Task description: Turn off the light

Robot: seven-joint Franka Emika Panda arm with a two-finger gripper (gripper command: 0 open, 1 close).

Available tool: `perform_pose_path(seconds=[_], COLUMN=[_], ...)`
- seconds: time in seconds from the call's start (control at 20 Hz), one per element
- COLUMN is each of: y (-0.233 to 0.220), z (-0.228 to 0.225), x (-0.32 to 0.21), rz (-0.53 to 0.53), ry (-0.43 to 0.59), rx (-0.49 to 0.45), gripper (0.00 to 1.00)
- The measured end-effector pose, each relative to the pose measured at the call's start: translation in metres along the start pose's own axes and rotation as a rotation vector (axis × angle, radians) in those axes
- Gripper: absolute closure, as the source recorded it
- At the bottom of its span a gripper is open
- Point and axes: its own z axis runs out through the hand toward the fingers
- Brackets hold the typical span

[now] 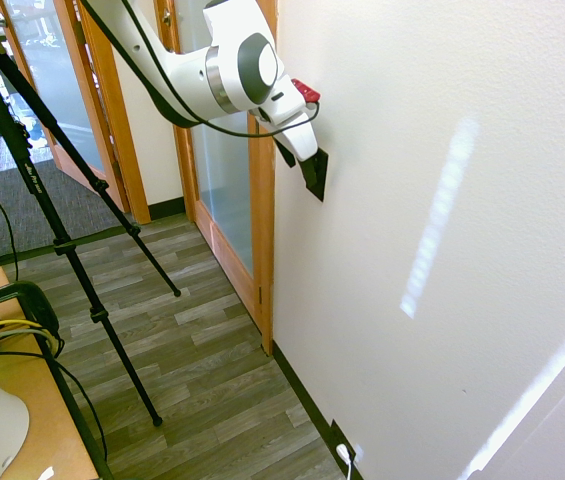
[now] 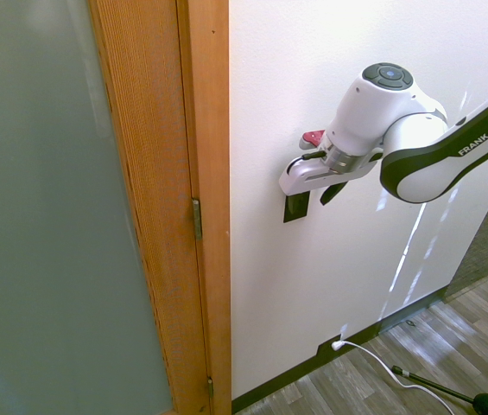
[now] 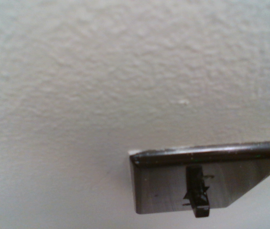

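The light itself is out of view. Its switch point(image 2: 294, 210) is a small black upright plate on the white wall, just right of the wooden door frame. It also shows as the switch point(image 1: 315, 180) from the other side. My gripper point(image 2: 313, 198) is pressed close to the wall over the plate's upper part, covering much of it. The dark fingers point(image 2: 330, 192) stand apart, open, with nothing held. In the wrist view the black plate point(image 3: 173, 188) fills the lower right, with a small toggle point(image 3: 198, 196) sticking out of it.
A wooden door frame point(image 2: 187, 199) with a frosted glass door point(image 2: 45, 216) stands right beside the switch. Low on the wall a black outlet plate holds a white plug and cord point(image 2: 340, 345). A desk corner point(image 1: 22, 420) is at the lower left.
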Motion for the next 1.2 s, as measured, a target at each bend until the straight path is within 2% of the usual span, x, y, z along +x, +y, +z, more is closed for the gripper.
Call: perform_pose_path(seconds=[0.55,1.2], y=[-0.005,-0.004], z=[0.0,0.018], x=[0.009,0.004], rz=[0.039,0.057], ry=[0.041,0.036], rx=[0.06,0.06], gripper=[1.0,1.0])
